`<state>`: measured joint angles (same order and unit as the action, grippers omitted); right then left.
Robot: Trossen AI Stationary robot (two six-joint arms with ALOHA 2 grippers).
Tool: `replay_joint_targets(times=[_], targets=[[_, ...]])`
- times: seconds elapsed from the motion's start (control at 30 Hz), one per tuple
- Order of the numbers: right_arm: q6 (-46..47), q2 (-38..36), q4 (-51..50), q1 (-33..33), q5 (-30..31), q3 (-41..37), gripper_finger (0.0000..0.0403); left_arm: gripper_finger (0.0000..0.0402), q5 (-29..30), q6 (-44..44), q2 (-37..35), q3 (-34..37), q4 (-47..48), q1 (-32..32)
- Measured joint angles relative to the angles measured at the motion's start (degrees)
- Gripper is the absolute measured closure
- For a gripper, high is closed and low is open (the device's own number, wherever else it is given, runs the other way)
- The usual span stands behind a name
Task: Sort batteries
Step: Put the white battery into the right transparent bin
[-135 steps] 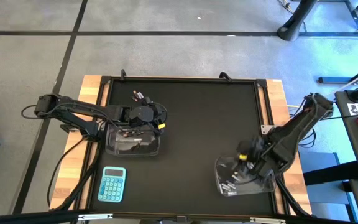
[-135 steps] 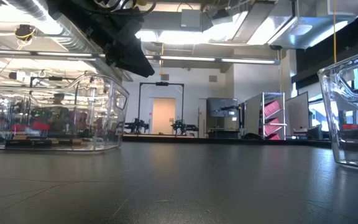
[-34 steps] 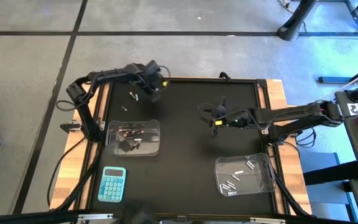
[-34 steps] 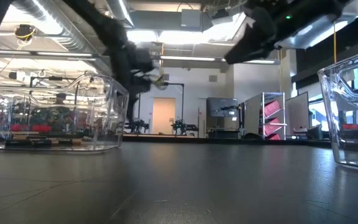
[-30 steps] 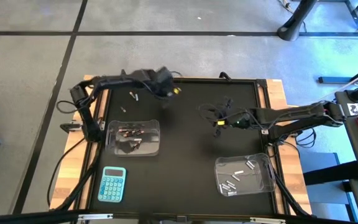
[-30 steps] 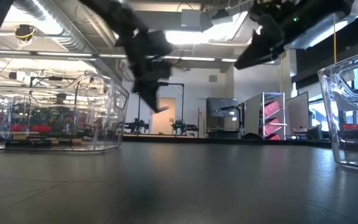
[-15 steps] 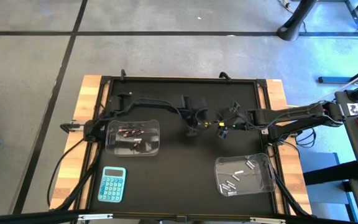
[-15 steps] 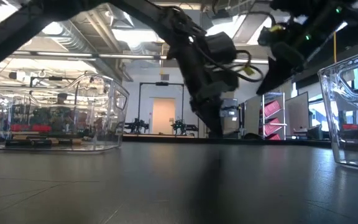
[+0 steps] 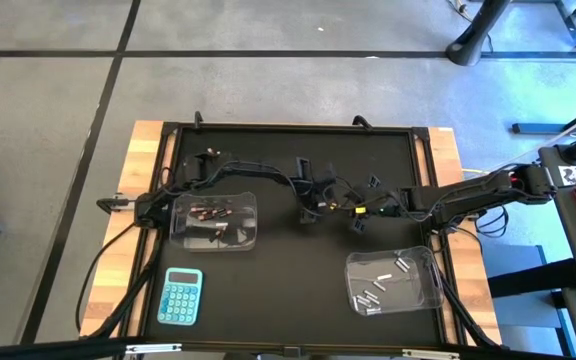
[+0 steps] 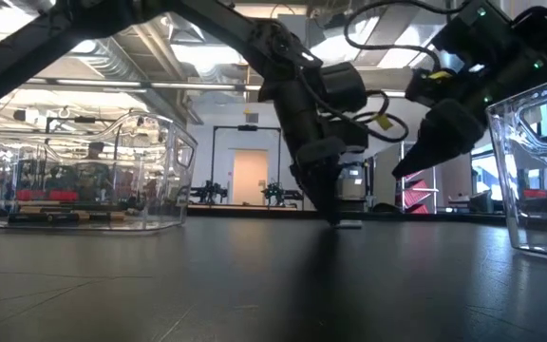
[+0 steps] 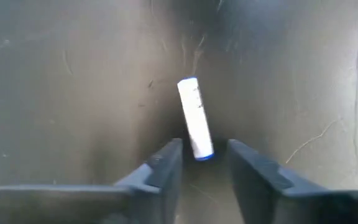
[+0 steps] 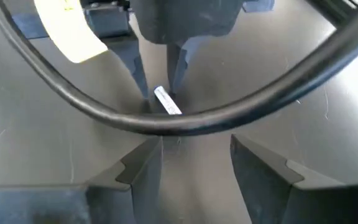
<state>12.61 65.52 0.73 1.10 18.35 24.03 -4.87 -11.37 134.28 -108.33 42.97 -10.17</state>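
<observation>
One white battery [image 11: 195, 118] between parted jaws.

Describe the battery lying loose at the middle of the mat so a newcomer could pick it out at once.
Start at the black mat and find where the two grippers meet near its middle. Between the left gripper's open fingers, facing the right gripper, lies the battery flat on the mat. It is silvery-white with blue ends and lies alone, unlike the batteries gathered in the two clear tubs.

Overhead, table-level and two close wrist views, all on one battery [image 11: 195, 118].
</observation>
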Motion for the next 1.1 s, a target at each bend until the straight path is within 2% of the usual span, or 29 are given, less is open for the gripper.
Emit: replay_joint_targets(times=[0.1,0.2,0.4,0.57,0.77,0.9,1.03,1.1], targets=[[-2.19,0.75,3.28,-0.02,-1.26,-1.4,0.021,0.0237,-0.08,-0.03,-0.73,0.04,1.88,-0.66],[-4.31,3.48,8.38,-0.41,-3.8,-2.31,0.021,0.0207,-0.04,0.77,-4.34,0.07,5.21,-1.93],[-9.7,14.66,23.82,-4.53,-9.67,-2.26,0.021,0.0202,1.08,1.93,-16.18,1.64,11.1,-4.44],[-12.15,23.88,31.94,-8.78,-15.61,-2.24,0.021,0.0216,5.05,5.48,-31.23,11.27,8.82,-5.36],[-16.1,32.18,36.33,-10.31,-19.65,0.29,0.0212,0.0225,11.18,13.84,-51.11,29.14,-2.07,-3.25],[-17.45,35.44,35.49,-10.19,-20.81,2.99,0.0257,0.0227,16.34,20.92,-61.48,40.16,-7.8,0.5],[-17.48,35.75,31.77,-10.12,-21.14,3.55,0.0355,0.0227,21.74,27.99,-68.99,49.29,-10.77,4.83],[-16.57,35.38,30.33,-10.1,-20.54,3.57,0.0382,0.0227,24.56,30.97,-71.5,52.78,-10.97,6.75]])
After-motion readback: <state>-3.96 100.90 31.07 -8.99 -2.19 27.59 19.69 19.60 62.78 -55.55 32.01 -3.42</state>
